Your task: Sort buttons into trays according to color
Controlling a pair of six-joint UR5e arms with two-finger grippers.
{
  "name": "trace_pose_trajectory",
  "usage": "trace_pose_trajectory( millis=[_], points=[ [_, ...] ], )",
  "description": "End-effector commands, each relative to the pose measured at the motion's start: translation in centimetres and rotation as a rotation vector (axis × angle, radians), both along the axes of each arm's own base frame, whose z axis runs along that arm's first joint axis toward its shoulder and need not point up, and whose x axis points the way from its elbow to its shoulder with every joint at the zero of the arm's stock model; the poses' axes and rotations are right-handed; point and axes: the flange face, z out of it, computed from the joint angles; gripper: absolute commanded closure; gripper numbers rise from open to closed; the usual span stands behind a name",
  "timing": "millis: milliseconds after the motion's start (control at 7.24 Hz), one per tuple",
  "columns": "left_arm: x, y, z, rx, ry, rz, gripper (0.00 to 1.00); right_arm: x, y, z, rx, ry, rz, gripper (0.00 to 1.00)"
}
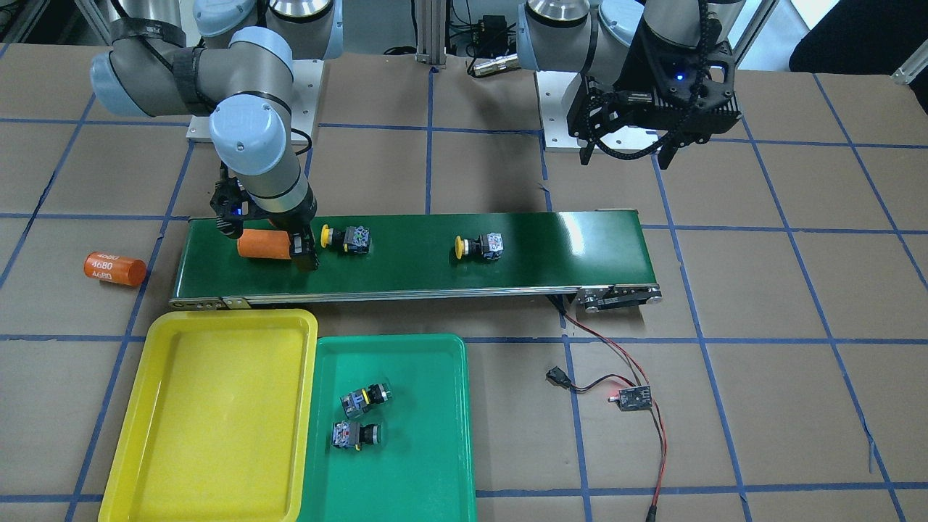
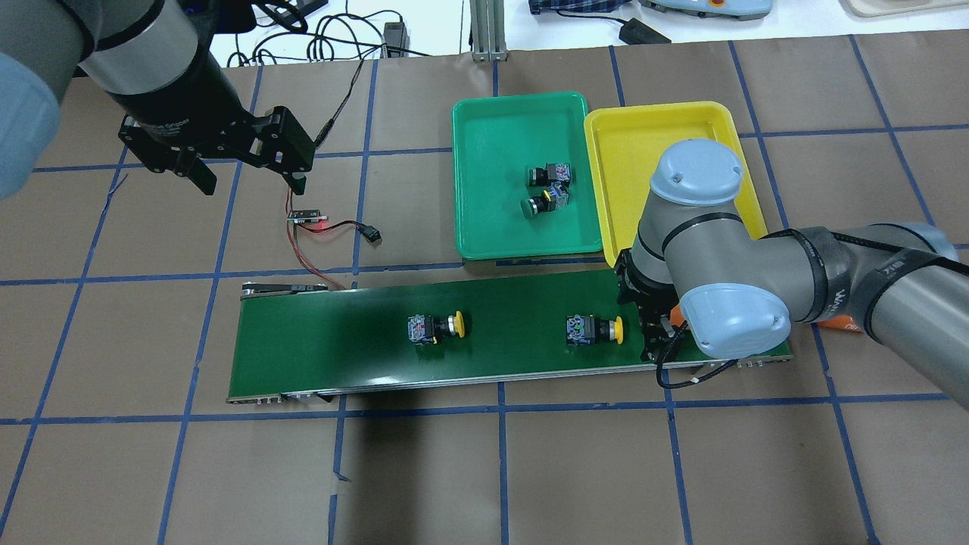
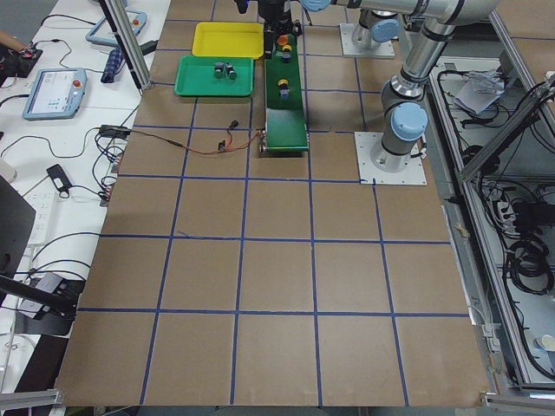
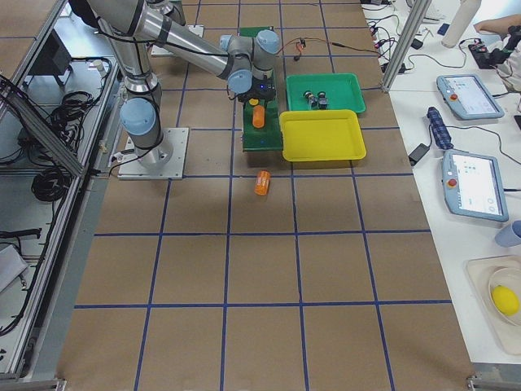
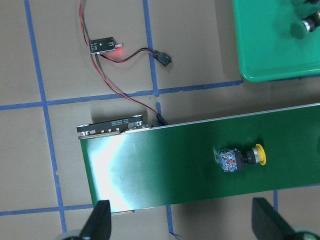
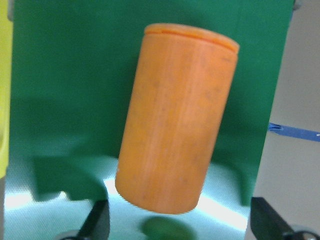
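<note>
Two yellow-capped buttons lie on their sides on the belt, one [image 1: 346, 238] close to my right gripper and one [image 1: 480, 246] at mid-belt. Two green-capped buttons [image 1: 366, 397] [image 1: 355, 433] lie in the green tray [image 1: 420, 478]. Beside it, the yellow tray [image 1: 217, 406] holds nothing. My right gripper [image 1: 272, 250] is low over the belt's end, open, its fingers [image 6: 99, 222] just past one end of a plain orange cylinder [image 6: 177, 120] lying there. My left gripper [image 2: 250, 178] hangs open and empty above the table, away from the belt.
The dark-green conveyor belt [image 1: 551, 246] runs across the middle. A second orange cylinder printed 4680 [image 1: 114, 269] lies on the table off the belt's end. A small circuit board [image 1: 631, 397] with red and black wires sits near the other end.
</note>
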Motion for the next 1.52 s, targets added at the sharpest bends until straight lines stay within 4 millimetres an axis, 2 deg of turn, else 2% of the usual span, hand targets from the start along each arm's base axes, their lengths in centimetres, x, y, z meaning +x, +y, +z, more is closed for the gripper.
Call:
trace_pose_trajectory(
  millis=[0, 276, 691, 829, 1105, 1381],
  points=[
    [0.7, 0.5, -0.1, 0.0, 0.003, 0.018, 0.0, 0.0, 0.1, -0.2, 0.005, 0.001, 0.002, 0.0],
    [0.7, 0.3, -0.3, 0.004, 0.009, 0.091, 0.0, 0.0, 0.1, -0.1, 0.003, 0.004, 0.0, 0.0],
    [0.7, -0.5, -0.3, 0.003, 0.004, 0.081, 0.0, 0.0, 0.0, -0.5, 0.011, 0.003, 0.005, 0.01],
    [0.5, 0.5, -0.3, 0.004, 0.004, 0.074, 0.0, 0.0, 0.0, -0.4, 0.01, -0.002, 0.006, 0.12],
    [0.6, 0.5, 0.1, -0.019, 0.005, 0.075, 0.0, 0.1, -0.3, -0.2, 0.002, -0.004, 0.002, 0.4],
    [0.3, 0.6, -0.3, -0.019, 0.004, 0.086, 0.0, 0.0, -0.5, 0.5, -0.025, -0.007, -0.002, 0.86]
  ],
)
